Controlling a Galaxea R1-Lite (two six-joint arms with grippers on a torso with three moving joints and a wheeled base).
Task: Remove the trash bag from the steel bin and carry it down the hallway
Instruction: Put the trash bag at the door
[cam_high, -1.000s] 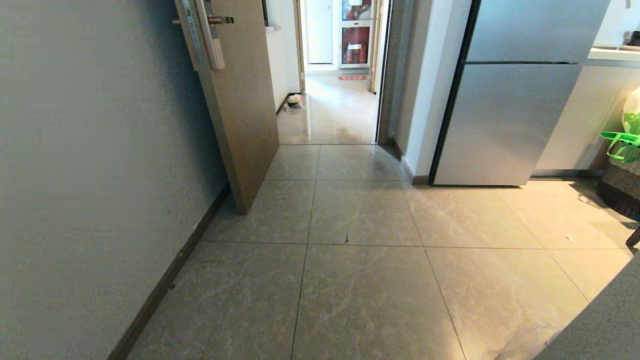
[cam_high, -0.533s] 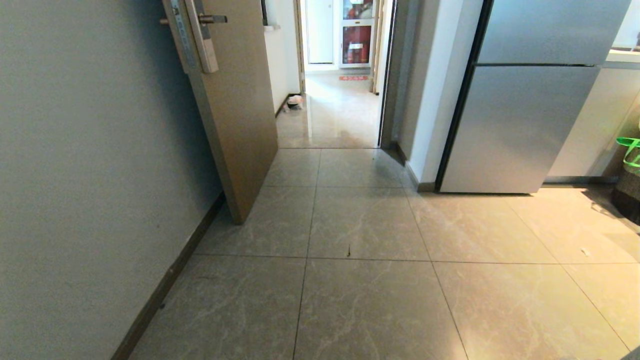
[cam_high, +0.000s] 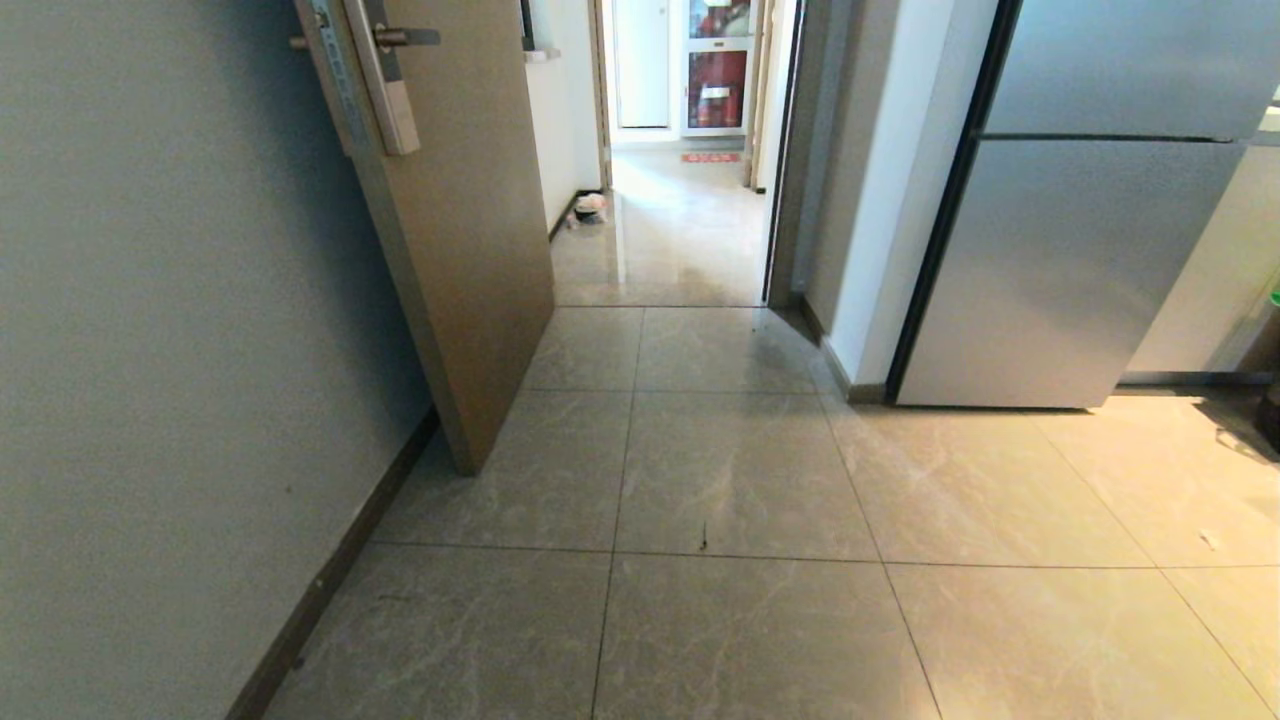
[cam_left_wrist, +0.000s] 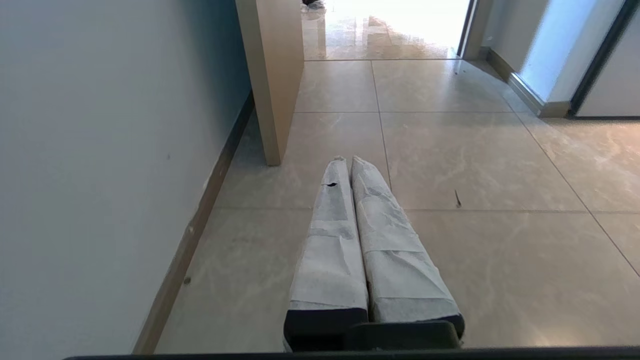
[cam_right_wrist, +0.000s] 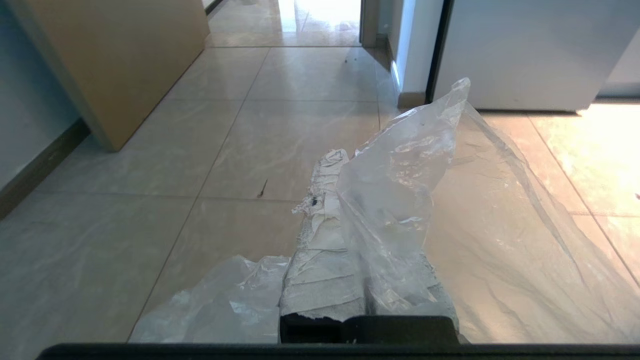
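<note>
Your right end effector (cam_right_wrist: 350, 165) is clamped on the trash bag (cam_right_wrist: 400, 200); left end effector (cam_left_wrist: 348, 161) closed, empty. Watch the door (cam_high: 450, 250), mid-left in head view: bag could snag entering hallway (cam_high: 680, 230).

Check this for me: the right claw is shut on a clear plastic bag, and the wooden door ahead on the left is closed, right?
Not quite. The wooden door stands open, as the head view shows, with the hallway visible past it. The right claw is indeed shut on the clear plastic bag.
</note>
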